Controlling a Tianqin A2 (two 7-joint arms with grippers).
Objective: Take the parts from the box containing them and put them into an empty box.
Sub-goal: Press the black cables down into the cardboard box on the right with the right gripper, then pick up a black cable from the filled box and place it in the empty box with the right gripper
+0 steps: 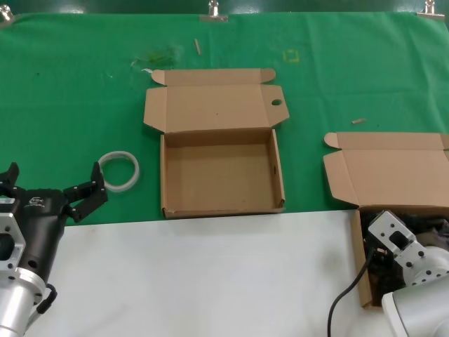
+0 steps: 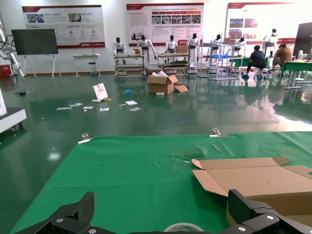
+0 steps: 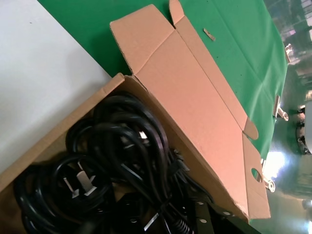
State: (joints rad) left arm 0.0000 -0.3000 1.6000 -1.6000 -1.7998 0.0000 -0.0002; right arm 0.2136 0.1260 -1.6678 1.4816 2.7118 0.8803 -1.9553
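Observation:
The empty box lies open mid-table, its lid folded back. At the right edge sits the box containing the parts, lid open. Black coiled cords with plugs fill it; in the head view they show dark behind my right wrist. My right gripper is down inside this box, its fingers closed in on a bundle of cords. My left gripper hangs open at the near left, empty, beside a whitish ring.
Green cloth covers the far part of the table; the near part is white. The whitish ring lies between the left gripper and the empty box. Small scraps and metal clips sit near the back edge.

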